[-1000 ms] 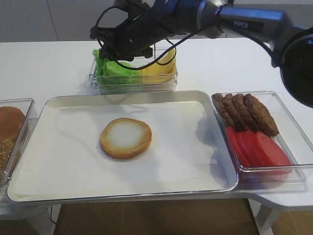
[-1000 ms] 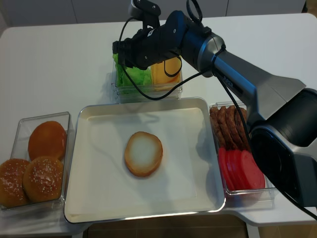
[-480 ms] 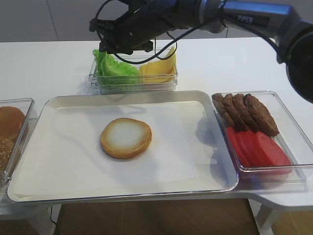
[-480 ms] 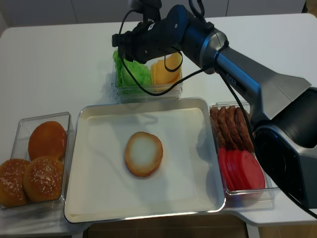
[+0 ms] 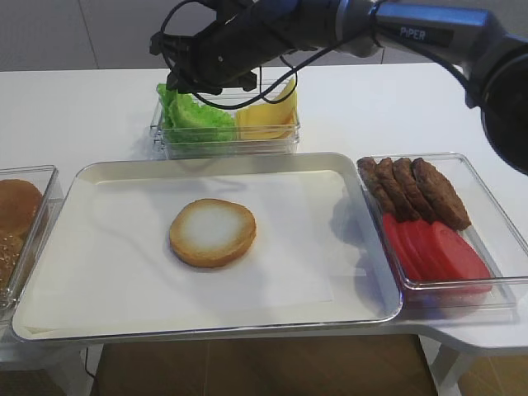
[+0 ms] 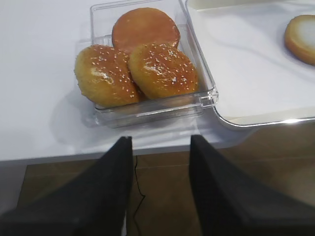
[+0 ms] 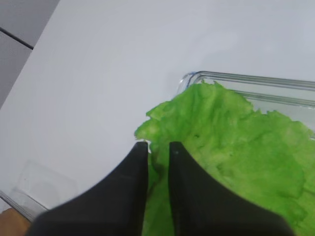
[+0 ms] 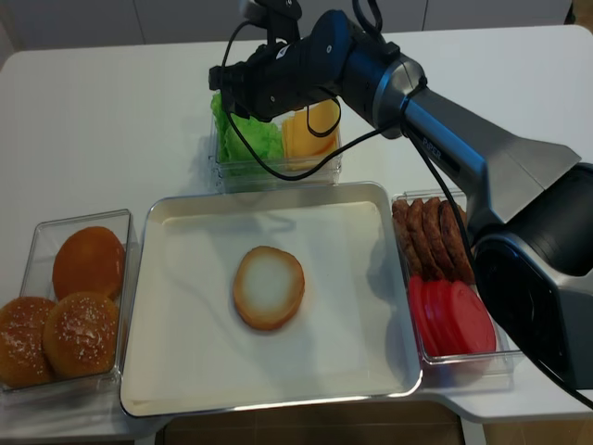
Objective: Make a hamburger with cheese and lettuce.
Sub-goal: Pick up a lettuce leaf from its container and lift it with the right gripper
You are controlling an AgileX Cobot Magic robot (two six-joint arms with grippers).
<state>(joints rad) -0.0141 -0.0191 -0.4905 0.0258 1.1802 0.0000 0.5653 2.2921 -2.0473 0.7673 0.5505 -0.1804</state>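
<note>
Your tray (image 5: 363, 247) holds the bun half (image 5: 213, 232) at the centre, lying flat with its pale cut face up; being round, it has no long axis. Behind the tray, the clear box (image 5: 290, 140) holds the lettuce (image 5: 191, 115) on the left and the cheese (image 5: 272, 115) on the right. "PIPER" reads on your right arm (image 5: 429, 29). Your right gripper (image 7: 158, 146) pinches a frilly lettuce edge between nearly shut jaws. Your left gripper (image 6: 160, 147) stands open.
</note>
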